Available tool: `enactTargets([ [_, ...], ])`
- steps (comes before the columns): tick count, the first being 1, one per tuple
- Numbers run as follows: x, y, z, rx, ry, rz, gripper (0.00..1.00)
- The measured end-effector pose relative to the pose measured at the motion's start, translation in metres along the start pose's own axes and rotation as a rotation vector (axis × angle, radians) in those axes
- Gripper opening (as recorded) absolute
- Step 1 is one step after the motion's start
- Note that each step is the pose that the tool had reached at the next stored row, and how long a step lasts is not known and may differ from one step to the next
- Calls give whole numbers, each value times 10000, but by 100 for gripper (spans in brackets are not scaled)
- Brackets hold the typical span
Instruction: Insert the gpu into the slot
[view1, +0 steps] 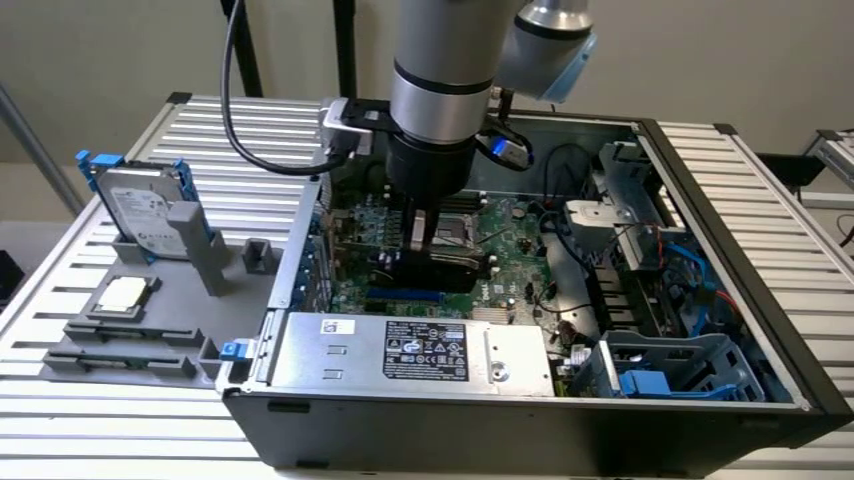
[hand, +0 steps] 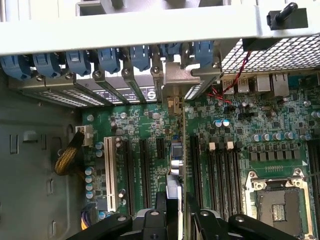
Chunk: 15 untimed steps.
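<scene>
Over motherboard (view1: 514, 228), gripper (view1: 430, 248) clasps gpu (view1: 443, 272), seemingly just above slot (view1: 404, 296).

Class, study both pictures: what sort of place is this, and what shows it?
Probably a robotics lab for computer assembly: an open computer case on a slatted table, a pincer holding the gpu over the motherboard, a hard drive in a holder alongside.

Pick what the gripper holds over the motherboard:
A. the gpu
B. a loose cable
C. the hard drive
A: the gpu stands edge-on, clamped in the gripper, while the hard drive sits outside the case.
</scene>
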<state>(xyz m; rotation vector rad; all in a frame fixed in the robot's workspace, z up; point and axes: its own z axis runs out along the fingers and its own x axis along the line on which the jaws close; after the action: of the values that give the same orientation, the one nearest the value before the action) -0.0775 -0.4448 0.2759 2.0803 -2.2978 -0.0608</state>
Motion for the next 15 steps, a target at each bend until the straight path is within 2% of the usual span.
enactTargets([
  [6,2,23,14,-6,-24,-5,26],
  [15,5,48,33,-6,-20,-271,26],
])
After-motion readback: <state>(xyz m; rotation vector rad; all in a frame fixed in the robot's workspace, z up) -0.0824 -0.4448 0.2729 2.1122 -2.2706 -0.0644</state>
